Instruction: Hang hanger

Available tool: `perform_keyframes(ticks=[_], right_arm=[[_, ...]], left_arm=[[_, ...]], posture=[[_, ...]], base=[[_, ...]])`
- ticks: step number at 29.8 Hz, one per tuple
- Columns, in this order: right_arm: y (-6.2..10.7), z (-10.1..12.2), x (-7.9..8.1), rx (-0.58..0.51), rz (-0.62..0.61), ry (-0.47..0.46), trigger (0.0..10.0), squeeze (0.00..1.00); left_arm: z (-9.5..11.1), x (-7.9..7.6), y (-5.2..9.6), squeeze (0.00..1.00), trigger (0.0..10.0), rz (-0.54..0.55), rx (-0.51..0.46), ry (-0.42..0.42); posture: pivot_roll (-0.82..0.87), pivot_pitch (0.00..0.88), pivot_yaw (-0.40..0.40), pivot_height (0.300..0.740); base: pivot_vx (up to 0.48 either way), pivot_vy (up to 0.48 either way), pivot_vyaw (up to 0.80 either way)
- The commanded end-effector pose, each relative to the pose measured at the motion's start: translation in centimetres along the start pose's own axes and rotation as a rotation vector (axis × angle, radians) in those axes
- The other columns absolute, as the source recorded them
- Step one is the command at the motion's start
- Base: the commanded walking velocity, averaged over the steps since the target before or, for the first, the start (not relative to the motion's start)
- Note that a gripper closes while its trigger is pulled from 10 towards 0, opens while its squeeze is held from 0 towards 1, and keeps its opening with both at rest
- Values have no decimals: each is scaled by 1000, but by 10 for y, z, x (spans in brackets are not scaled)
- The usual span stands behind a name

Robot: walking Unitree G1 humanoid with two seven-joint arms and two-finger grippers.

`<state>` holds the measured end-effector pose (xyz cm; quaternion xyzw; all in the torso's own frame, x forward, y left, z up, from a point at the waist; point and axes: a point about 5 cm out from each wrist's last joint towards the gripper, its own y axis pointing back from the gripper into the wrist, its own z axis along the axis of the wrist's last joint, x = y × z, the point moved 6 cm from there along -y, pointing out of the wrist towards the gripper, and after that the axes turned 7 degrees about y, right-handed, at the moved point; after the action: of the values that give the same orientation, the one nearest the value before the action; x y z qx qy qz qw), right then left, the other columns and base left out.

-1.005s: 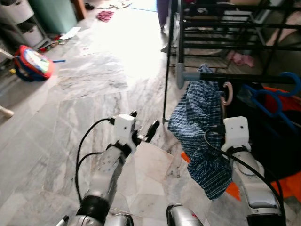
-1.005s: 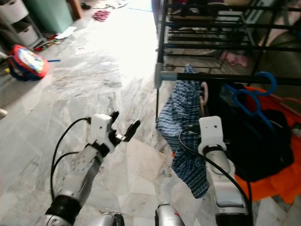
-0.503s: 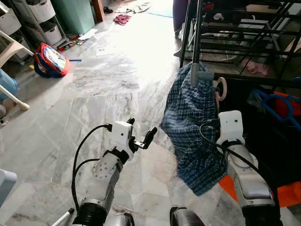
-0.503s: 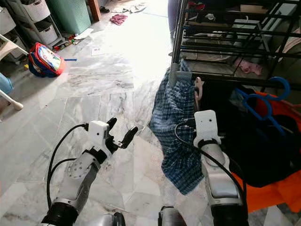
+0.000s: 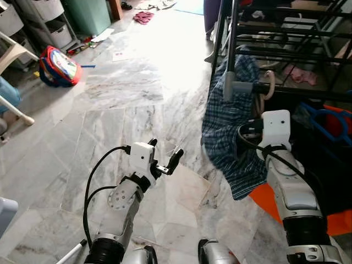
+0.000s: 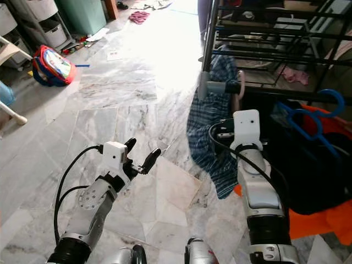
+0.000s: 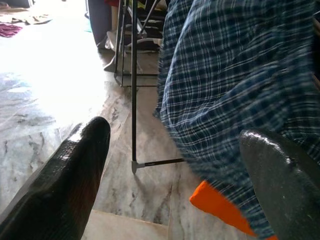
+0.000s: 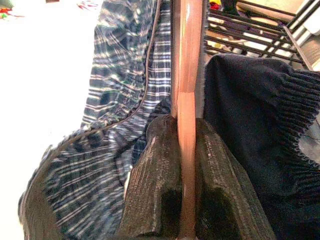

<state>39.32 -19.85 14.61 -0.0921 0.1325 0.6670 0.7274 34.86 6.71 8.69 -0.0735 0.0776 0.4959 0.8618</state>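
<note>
Pink plastic is noted in the head views: the hanger point(image 5: 269, 83) is hooked at the end of the black rack rail point(image 5: 297, 92), with a blue checked shirt point(image 5: 234, 132) draped from it down toward the marble floor point(image 5: 121, 110). The right gripper point(image 5: 254, 129) is raised just below the rail, against the shirt. The left gripper point(image 5: 165, 160) is held out over the floor, well apart from the rack, jaws spread and holding nothing. Blue hangers point(image 6: 308, 118) are seen further along the rail, above dark and orange cloth point(image 6: 322, 220). A red bag point(image 5: 58, 66) lies on the floor at far left. In the left wrist view, the checked shirt point(image 7: 240, 85) and a rack leg point(image 7: 134, 85) are seen between the parted fingers point(image 7: 65, 185). In the right wrist view, the jaws are clamped on the pink hanger point(image 8: 187, 100), with the shirt on one side and a dark knitted garment point(image 8: 255, 125) on the other.
</note>
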Motion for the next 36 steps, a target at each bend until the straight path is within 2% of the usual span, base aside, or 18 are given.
perform_keyframes(ticks=[1,6,8,12,14,20,28,36], right_arm=[[0,4,-3,-16,-16,-18,10000,0],[0,-7,-5,30,-23,-52,10000,0],[-1,-14,-5,84,-26,-139,10000,0],[-3,-25,-3,149,-14,-148,10000,0],[-3,-33,0,195,-5,-189,10000,0],[-2,-45,9,268,40,-188,10000,0],[-5,-46,14,287,60,-188,10000,0],[-20,-28,23,256,105,-183,10000,0]], left_arm=[[-1,0,2,0,10000,2,6,-2],[-1,0,1,0,10000,4,8,-1],[-2,0,1,0,10000,2,12,0],[-3,-2,0,0,10000,-2,18,0],[-3,-2,-1,0,10000,-3,19,0],[-4,-3,-2,0,10000,-1,21,5],[-6,-4,-2,0,10000,0,26,8],[-3,-5,-7,0,10000,2,23,9]], posture=[[-181,230,33,740],[-181,229,35,740],[-184,231,35,740],[-188,232,35,740],[-188,232,35,740],[-189,231,28,740],[-187,230,23,740],[-184,230,24,740]], base=[[0,0,0],[0,0,0],[0,0,0],[0,0,0],[0,0,0],[0,0,0],[0,0,0],[0,0,0]])
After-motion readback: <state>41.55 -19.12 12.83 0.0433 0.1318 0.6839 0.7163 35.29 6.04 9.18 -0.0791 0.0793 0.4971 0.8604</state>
